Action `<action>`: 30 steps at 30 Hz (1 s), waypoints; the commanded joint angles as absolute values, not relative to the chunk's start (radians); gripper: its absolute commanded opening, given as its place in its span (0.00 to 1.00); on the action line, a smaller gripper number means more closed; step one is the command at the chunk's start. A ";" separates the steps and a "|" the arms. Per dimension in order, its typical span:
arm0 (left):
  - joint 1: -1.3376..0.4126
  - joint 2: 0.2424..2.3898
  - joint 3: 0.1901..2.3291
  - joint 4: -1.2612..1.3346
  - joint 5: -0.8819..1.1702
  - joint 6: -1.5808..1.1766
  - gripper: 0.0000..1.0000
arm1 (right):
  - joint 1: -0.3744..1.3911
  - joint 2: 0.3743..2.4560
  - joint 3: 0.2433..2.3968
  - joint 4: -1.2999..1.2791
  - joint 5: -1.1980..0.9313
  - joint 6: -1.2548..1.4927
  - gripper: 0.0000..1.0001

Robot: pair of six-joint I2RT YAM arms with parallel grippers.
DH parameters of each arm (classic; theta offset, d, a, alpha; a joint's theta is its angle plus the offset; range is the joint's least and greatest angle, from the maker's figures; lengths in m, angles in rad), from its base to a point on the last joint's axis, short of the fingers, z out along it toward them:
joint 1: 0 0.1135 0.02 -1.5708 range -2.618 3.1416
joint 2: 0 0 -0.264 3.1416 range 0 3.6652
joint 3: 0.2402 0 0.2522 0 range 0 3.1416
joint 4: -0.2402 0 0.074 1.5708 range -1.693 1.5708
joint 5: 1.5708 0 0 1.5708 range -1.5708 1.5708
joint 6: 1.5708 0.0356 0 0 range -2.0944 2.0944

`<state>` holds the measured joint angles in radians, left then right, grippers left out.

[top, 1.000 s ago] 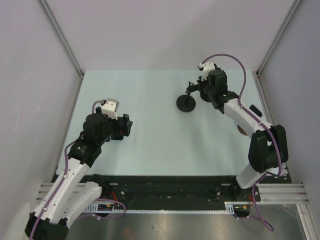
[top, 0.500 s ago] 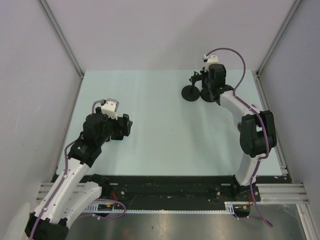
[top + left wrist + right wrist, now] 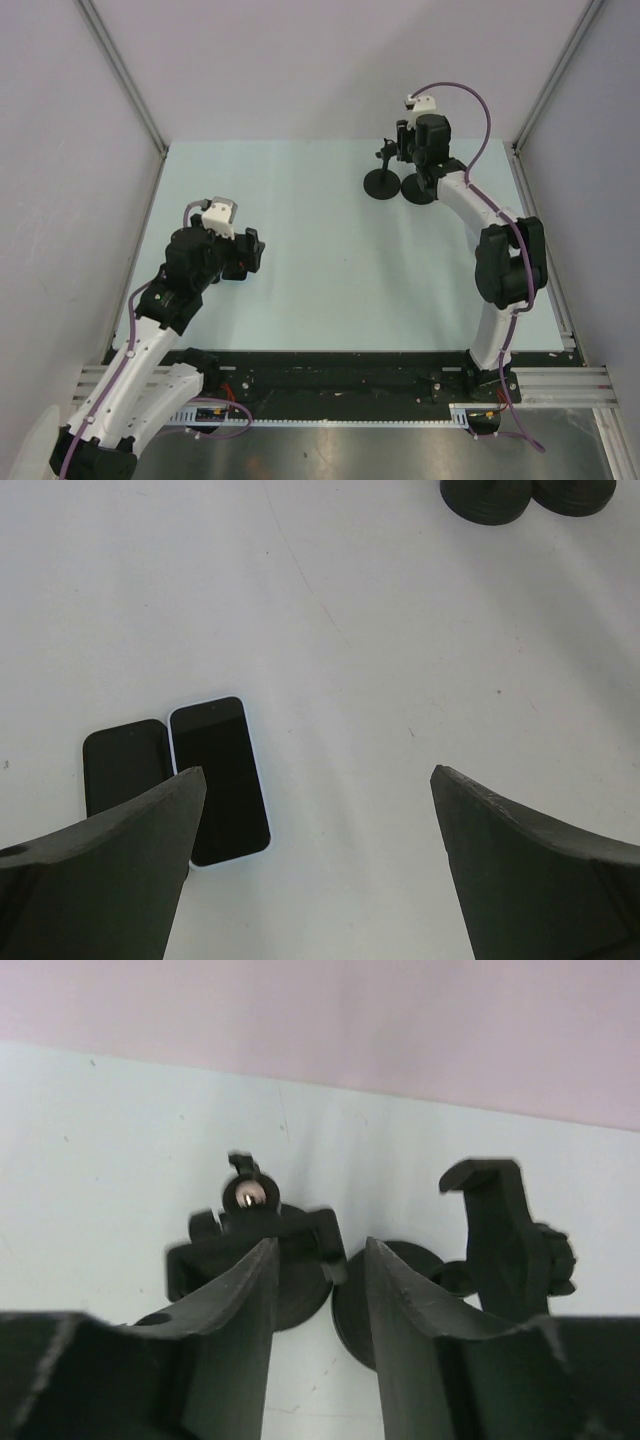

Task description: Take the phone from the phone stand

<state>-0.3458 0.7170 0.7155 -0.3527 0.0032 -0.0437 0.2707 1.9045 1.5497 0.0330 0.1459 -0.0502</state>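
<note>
My right gripper (image 3: 320, 1252) has its fingers a little apart with nothing between them. Just past the tips is a phone stand (image 3: 255, 1230) with a bright ball joint, and beside it is a second stand (image 3: 500, 1235). As far as I can see, neither cradle carries a phone.

My left gripper (image 3: 318, 780) is spread wide and empty over the table (image 3: 420, 660). Below it lie a black phone (image 3: 125, 765) and a pale-rimmed phone (image 3: 220, 780), flat, face up and side by side (I can't tell whether either came off a stand). I don't judge the removal done yet.

I'd expect either handset to be a stiff, fairly light slab with slick, breakable glass. I'd pinch it across the long edges, which is awkward while it lies flat.

I can read no brand, label or writing anywhere.
</note>
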 commanded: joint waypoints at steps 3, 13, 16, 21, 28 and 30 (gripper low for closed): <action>-0.347 0.681 0.710 -0.324 0.002 -0.012 1.00 | 0.282 1.784 1.632 0.009 0.143 -0.040 0.58; -0.347 0.588 0.715 -0.334 -0.044 -0.032 1.00 | 0.255 1.502 1.560 -0.153 0.294 -0.018 1.00; -0.347 0.557 0.715 -0.337 -0.045 -0.043 1.00 | 0.238 1.424 1.531 -0.208 0.406 -0.005 1.00; -0.345 0.509 0.704 -0.344 -0.058 -0.049 1.00 | 0.177 1.326 1.453 -0.310 0.595 0.084 1.00; -0.347 0.466 0.695 -0.347 -0.051 -0.061 1.00 | 0.075 1.266 1.384 -0.386 0.756 0.172 1.00; -0.348 0.463 0.695 -0.345 -0.043 -0.063 1.00 | 0.043 1.264 1.362 -0.422 0.762 0.189 1.00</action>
<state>-0.3458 0.4698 0.7010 -0.3542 -0.0494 -0.0536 0.0799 1.2823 1.3907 -0.3462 0.6556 0.1192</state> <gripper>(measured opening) 0.996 0.995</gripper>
